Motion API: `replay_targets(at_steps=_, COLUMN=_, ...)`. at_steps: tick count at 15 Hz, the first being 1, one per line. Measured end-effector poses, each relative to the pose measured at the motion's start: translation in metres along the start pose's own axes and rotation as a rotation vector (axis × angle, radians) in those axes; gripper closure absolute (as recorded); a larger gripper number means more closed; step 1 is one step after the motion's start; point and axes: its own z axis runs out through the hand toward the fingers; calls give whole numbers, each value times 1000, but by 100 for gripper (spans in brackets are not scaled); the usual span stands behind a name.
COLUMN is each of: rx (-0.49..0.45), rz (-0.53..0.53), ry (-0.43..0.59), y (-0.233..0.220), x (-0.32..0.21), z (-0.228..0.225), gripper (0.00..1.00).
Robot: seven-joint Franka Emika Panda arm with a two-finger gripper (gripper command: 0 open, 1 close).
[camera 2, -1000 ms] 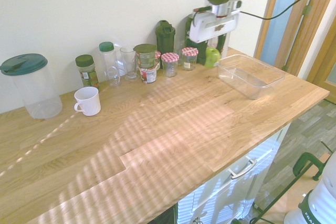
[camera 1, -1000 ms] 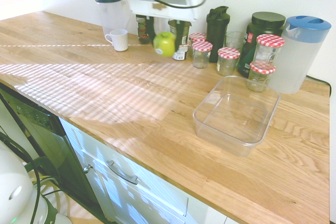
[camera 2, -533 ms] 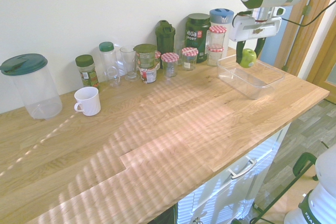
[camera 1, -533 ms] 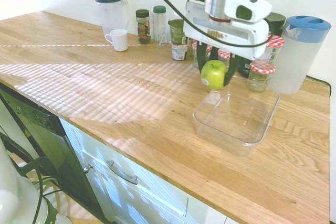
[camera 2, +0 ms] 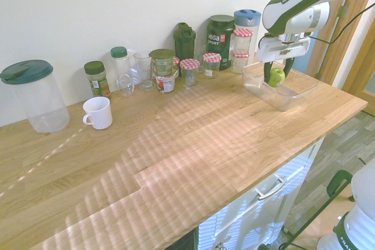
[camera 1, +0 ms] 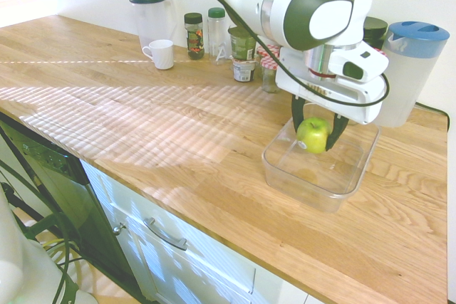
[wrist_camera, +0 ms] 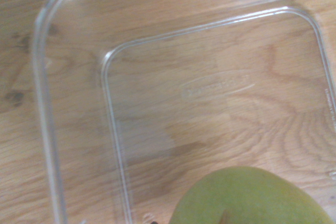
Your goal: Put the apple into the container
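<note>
First exterior view: apple is clamped between the two dark fingers of the hand, one finger on each side. It hangs inside the outline of the container, over the half nearer the wall, below rim level or close to it; can't tell if it touches the floor of the tub.

Second exterior view agrees: apple in the hand, over the container, at the end nearer the jars.

Wrist view: top of the apple with its stem dimple rises from the lower edge, clear container floor below it, embossed oval logo in the middle, wood grain showing through. Rounded corner and rim are visible.

Container sits on the wooden tabletop, near its end, long side angled to the front edge. Just behind it by the wall: jars with red-checked lids, a dark green tub and a blue-lidded pitcher. Further along the wall: a dark shaker bottle, small spice jars, a glass, a white mug and a clear pitcher with a dark green lid. White mug stands well apart from the container. Striped sunlight lies across the middle of the tabletop.
</note>
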Motion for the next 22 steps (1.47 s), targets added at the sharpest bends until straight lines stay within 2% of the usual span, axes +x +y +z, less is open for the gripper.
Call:
replay_targets(at_steps=4, rx=-10, rz=13, ry=0, y=-2, x=2, z=13, gripper=100)
replay_targets(at_steps=5, rx=-10, rz=19, ry=2, y=-2, x=2, z=15, gripper=0)
replay_targets(at_steps=12, rx=-26, rz=37, ry=2, y=2, x=-1, z=24, gripper=0)
replay_targets(at_steps=16, rx=-13, rz=48, ry=16, y=7, x=3, z=10, gripper=0)
replay_targets(at_steps=19, rx=11, rz=42, ry=35, y=8, x=1, z=-20, gripper=0)
replay_targets(at_steps=22, rx=49, rz=-29, ry=46, y=-11, x=-34, z=-90, gripper=0)
